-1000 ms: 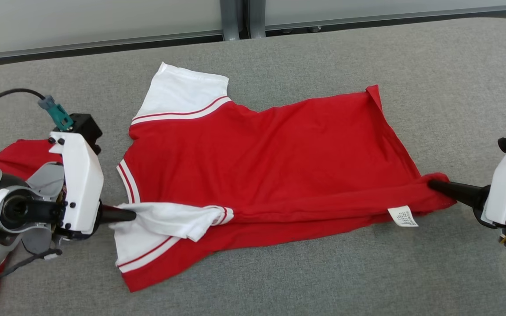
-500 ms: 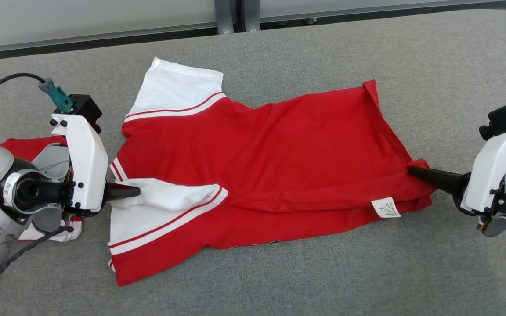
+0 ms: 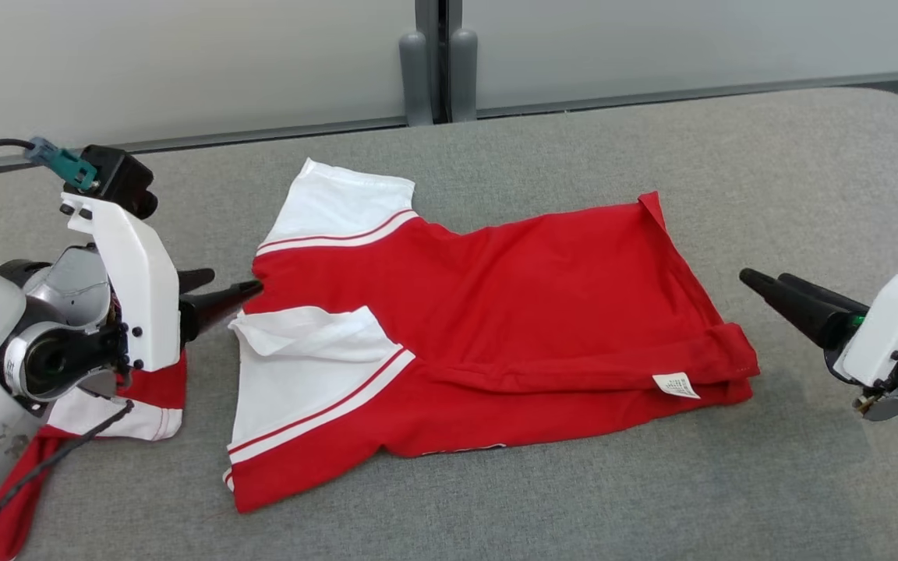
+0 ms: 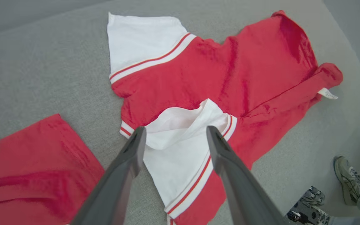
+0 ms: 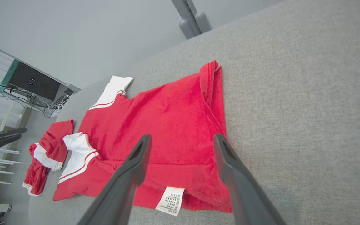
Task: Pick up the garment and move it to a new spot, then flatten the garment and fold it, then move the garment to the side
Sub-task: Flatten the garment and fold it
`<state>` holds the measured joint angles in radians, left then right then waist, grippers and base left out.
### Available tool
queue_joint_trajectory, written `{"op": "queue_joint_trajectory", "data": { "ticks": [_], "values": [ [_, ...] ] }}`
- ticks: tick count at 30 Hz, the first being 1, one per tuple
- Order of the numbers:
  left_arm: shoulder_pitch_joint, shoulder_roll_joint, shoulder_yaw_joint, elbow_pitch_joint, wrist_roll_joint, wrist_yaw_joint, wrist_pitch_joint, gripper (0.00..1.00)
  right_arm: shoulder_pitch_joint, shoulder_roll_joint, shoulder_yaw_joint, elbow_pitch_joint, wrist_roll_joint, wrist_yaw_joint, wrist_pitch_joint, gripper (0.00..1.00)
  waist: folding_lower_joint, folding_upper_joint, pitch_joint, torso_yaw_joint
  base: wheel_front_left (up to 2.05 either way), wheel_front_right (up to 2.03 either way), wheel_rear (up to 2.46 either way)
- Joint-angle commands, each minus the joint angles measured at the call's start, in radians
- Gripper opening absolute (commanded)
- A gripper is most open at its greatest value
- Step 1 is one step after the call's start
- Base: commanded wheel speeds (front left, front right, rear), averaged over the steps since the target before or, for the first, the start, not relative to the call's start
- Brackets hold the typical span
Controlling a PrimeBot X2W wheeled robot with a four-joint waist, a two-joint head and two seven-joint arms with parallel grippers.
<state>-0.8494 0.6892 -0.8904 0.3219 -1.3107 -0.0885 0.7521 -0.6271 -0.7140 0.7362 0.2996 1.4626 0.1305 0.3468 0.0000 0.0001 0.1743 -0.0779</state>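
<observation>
Since the earlier frame both grippers have released the garment (image 3: 496, 312) and drawn back from it. The sleeve and hem corner they held now lie loose. The head camera has also shifted, so more of the wall (image 3: 184, 62) shows.

Left side: the left gripper (image 3: 237, 280) stands with its two fingers well apart and nothing between them. One fingertip is just beside the garment's shoulder edge. In the left wrist view the left gripper (image 4: 176, 128) frames the white sleeve (image 4: 183, 125); it is not touching it. A second red garment (image 3: 145, 389) with white trim lies bunched under and beside this arm, apart from the main piece.

Centre: the garment lies on the grey table (image 3: 730, 156), folded lengthwise, with the near long edge doubled over the body. The white sleeve (image 3: 309, 335) is turned back over the red front. The far sleeve (image 3: 348, 202) lies flat toward the wall. A care label (image 3: 677, 384) shows at the near right corner, where the hem is rolled.

Right side: the right gripper (image 3: 762, 276) hangs above the table, clear of the hem, fingers spread wide and empty. The right wrist view confirms the right gripper (image 5: 183, 137) is parted above the hem and label.

A person's shoes (image 4: 347, 178) show beyond the table edge in the left wrist view.
</observation>
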Motion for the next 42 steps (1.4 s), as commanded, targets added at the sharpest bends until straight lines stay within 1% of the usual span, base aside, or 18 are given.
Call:
{"op": "queue_joint_trajectory", "data": {
  "ticks": [1,4,6,7,10,12,15,18,19,21,22,24,25,27,29,34,37,42],
  "values": [
    [0.029,0.006,0.015,-0.018,0.027,-0.009,-0.074,1.00,0.028,-0.002,-0.023,-0.018,-0.016,0.001,-0.062,1.00,0.0000,-0.0001,-0.040,0.013,0.00,0.00,0.00],
    [0.077,0.006,0.042,-0.054,0.071,0.004,-0.220,1.00,0.073,-0.006,-0.058,-0.048,-0.066,0.001,-0.188,1.00,0.0000,-0.0001,-0.074,0.023,0.00,0.00,0.00],
    [0.114,0.007,0.065,-0.083,0.106,0.031,-0.328,1.00,0.111,-0.001,-0.078,-0.061,-0.098,0.001,-0.271,1.00,0.0000,-0.0001,-0.094,0.029,0.00,0.00,0.00],
    [0.157,0.010,0.080,-0.114,0.151,0.067,-0.434,1.00,0.149,0.004,-0.104,-0.066,-0.133,0.001,-0.355,1.00,0.0000,-0.0001,-0.110,0.034,0.00,0.00,0.00],
    [0.234,0.001,0.100,-0.163,0.207,0.142,-0.585,1.00,0.213,0.022,-0.136,-0.068,-0.185,0.001,-0.464,1.00,0.0000,-0.0001,-0.130,0.043,0.00,0.00,0.00],
    [0.292,-0.007,0.124,-0.200,0.227,0.196,-0.683,1.00,0.259,0.032,-0.146,-0.071,-0.225,0.001,-0.515,1.00,0.0000,-0.0001,-0.138,0.044,0.00,0.00,0.00],
    [0.391,-0.024,0.150,-0.258,0.248,0.272,-0.816,1.00,0.324,0.058,-0.185,-0.078,-0.274,0.001,-0.573,1.00,0.0000,-0.0001,-0.144,0.048,0.00,0.00,0.00],
    [0.489,-0.042,0.173,-0.306,0.263,0.332,-0.934,1.00,0.400,0.086,-0.235,-0.085,-0.335,0.001,-0.599,1.00,0.0000,-0.0001,-0.147,0.048,0.00,0.00,0.00],
    [0.523,-0.051,0.177,-0.318,0.264,0.350,-0.958,1.00,0.424,0.097,-0.254,-0.089,-0.354,0.001,-0.604,1.00,0.0000,-0.0001,-0.147,0.048,0.00,0.00,0.00],
    [0.574,-0.047,0.185,-0.340,0.310,0.404,-0.992,1.00,0.473,0.124,-0.302,-0.089,-0.394,0.001,-0.608,1.00,0.0000,-0.0001,-0.147,0.045,0.00,0.00,0.00],
    [0.606,-0.068,0.202,-0.363,0.314,0.429,-1.003,1.00,0.501,0.135,-0.325,-0.085,-0.421,0.001,-0.610,1.00,0.0000,-0.0001,-0.148,0.045,0.00,0.00,0.00],
    [0.668,-0.091,0.236,-0.390,0.346,0.470,-1.014,1.00,0.549,0.168,-0.362,-0.086,-0.455,0.001,-0.613,1.00,0.0000,-0.0001,-0.147,0.047,0.00,0.00,0.00],
    [0.668,-0.091,0.236,-0.390,0.346,0.470,-1.014,1.00,0.549,0.168,-0.362,-0.086,-0.455,0.001,-0.613,1.00,0.0000,-0.0001,-0.147,0.047,0.00,0.00,0.00],
    [0.720,-0.120,0.275,-0.405,0.384,0.487,-1.017,1.00,0.587,0.195,-0.393,-0.086,-0.496,0.001,-0.612,1.00,0.0000,-0.0001,-0.142,0.052,0.00,0.00,0.00],
    [0.761,-0.146,0.295,-0.398,0.424,0.483,-1.017,1.00,0.608,0.226,-0.405,-0.082,-0.531,0.001,-0.612,1.00,0.0000,-0.0001,-0.133,0.053,0.00,0.00,0.00],
    [0.798,-0.187,0.315,-0.336,0.459,0.447,-1.018,1.00,0.581,0.280,-0.413,-0.029,-0.588,0.000,-0.572,1.00,0.0000,-0.0001,-0.124,0.050,0.00,0.00,0.00],
    [0.793,-0.197,0.301,-0.281,0.449,0.420,-1.010,1.00,0.541,0.300,-0.405,0.034,-0.627,0.001,-0.527,1.00,0.0000,-0.0001,-0.119,0.047,0.00,0.00,0.00],
    [0.753,-0.210,0.260,-0.194,0.433,0.377,-0.948,1.00,0.454,0.335,-0.392,0.144,-0.683,0.001,-0.452,1.00,0.0000,-0.0001,-0.099,0.047,0.00,0.00,0.00]
  ]
}}
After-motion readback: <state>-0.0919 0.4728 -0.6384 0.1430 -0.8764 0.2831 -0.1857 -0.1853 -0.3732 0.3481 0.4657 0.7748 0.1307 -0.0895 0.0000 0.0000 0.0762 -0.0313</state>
